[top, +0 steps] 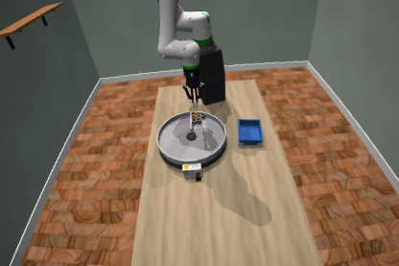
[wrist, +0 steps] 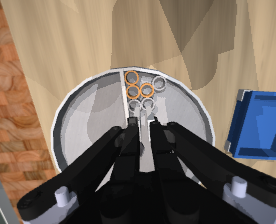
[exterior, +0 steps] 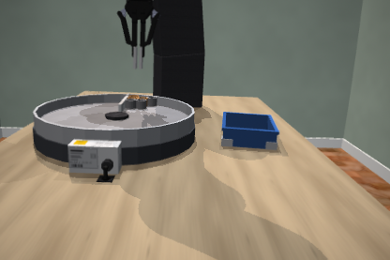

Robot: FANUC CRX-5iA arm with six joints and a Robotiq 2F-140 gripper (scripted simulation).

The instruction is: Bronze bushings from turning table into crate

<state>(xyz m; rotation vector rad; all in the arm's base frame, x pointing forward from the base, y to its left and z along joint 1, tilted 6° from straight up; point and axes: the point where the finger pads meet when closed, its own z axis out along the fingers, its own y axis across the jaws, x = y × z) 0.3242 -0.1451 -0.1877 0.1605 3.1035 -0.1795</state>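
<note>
The round grey turning table (top: 192, 138) sits on the wooden table top; it also shows in the exterior view (exterior: 113, 124) and the wrist view (wrist: 131, 120). Three bronze bushings (wrist: 138, 87) cluster beside a divider at its far side, with three steel bushings (wrist: 150, 97) next to them. The cluster shows small in the top and exterior views (top: 197, 118) (exterior: 138, 100). My gripper (exterior: 138, 63) hangs well above the bushings, fingers nearly together with nothing between them; it also shows in the top view (top: 194, 103) and the wrist view (wrist: 142, 121). The blue crate (top: 250, 132) (exterior: 249, 129) (wrist: 259, 125) stands right of the turning table, empty.
A black pedestal (exterior: 178, 47) stands behind the turning table. A grey control box (exterior: 95, 156) with a knob is fixed to the turning table's front. A black hub (exterior: 116, 115) sits at the table's centre. A wooden shelf (top: 30, 20) hangs on the left wall.
</note>
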